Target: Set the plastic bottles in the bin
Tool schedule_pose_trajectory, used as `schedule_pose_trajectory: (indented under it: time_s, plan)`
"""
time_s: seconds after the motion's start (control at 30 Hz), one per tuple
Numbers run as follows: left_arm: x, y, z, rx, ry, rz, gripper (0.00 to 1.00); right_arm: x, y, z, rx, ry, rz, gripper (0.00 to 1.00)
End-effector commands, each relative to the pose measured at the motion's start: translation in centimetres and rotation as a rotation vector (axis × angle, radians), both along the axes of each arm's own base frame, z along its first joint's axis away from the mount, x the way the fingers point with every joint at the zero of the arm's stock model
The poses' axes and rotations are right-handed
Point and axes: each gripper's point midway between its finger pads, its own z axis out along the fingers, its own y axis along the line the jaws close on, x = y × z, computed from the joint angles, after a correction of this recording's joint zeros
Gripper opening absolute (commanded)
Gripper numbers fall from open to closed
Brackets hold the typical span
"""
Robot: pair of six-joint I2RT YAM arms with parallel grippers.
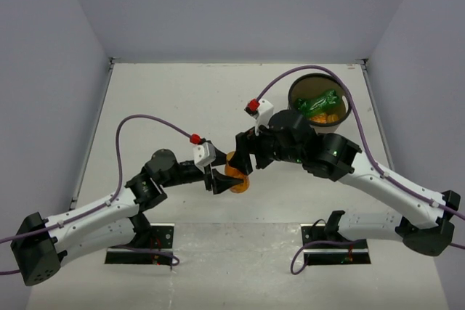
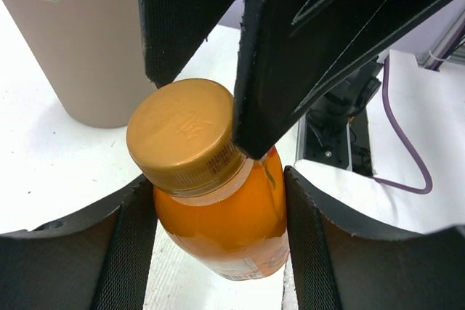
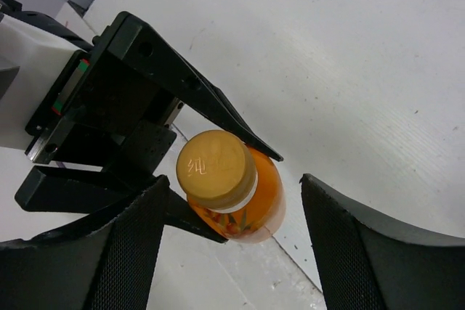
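My left gripper (image 1: 220,179) is shut on a stubby orange bottle (image 1: 237,176) with a gold cap, gripping its body and holding it tilted. In the left wrist view the bottle (image 2: 218,215) sits between my pads. My right gripper (image 1: 245,156) is open and straddles the cap; its black fingers (image 2: 312,49) come in from above. In the right wrist view the cap (image 3: 216,168) lies between my spread right fingers, nearer the left one, with a wide gap on the right. The brown bin (image 1: 341,117) stands at the back right with a green bottle (image 1: 317,101) and an orange one (image 1: 320,116) inside.
The bin's tan wall (image 2: 87,49) stands just beyond the held bottle in the left wrist view. Grey walls close the table on three sides. Both arm bases and purple cables sit at the near edge.
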Motion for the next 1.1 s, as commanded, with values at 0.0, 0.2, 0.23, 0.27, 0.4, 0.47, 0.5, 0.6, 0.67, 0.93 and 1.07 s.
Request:
schedule_pose_trajectory:
  time_s: [0.0,0.2,0.23,0.27,0.4,0.47,0.5,0.6,0.67,0.93,1.07]
  plan:
    - [-0.1,-0.4,2.2,-0.028,-0.077,-0.028,0.00,0.6,0.2,0.2,-0.023,-0.015,-0.039,0.73]
    - [0.1,-0.9,2.2,-0.009,-0.076,-0.046,0.00,0.4,1.6,-2.0,-0.086,-0.010,-0.031,0.57]
    - [0.0,-1.0,2.2,-0.007,-0.076,-0.053,0.00,0.4,1.7,-2.1,-0.084,-0.012,-0.027,0.57]
    - [0.0,-1.0,2.3,-0.008,-0.077,-0.056,0.00,0.6,1.9,-1.9,-0.072,-0.019,-0.028,0.47]
    - [0.2,-1.0,1.9,0.002,-0.064,-0.039,0.02,1.0,1.6,-1.7,-0.068,-0.037,-0.055,0.00]
    - [1.5,-0.6,1.6,0.009,-0.043,0.041,0.37,1.5,1.0,-1.3,-0.069,-0.064,-0.087,0.00]
    - [2.0,-0.2,1.4,0.012,-0.031,0.078,0.76,1.6,0.7,-1.2,-0.072,-0.072,-0.099,0.00]
    - [3.5,0.7,1.0,0.018,-0.001,0.191,1.00,3.4,-1.2,-0.3,-0.081,-0.132,-0.202,0.00]
    - [4.6,1.4,0.9,0.022,0.032,0.275,1.00,4.6,-2.9,0.9,-0.062,-0.158,-0.271,0.00]
    - [9.2,9.4,2.3,0.074,0.292,0.849,1.00,11.2,-16.8,9.6,0.014,-0.340,-0.739,0.00]
    - [8.9,12.7,1.7,0.196,0.417,1.023,1.00,14.2,-24.2,11.4,-0.027,-0.441,-1.039,0.00]
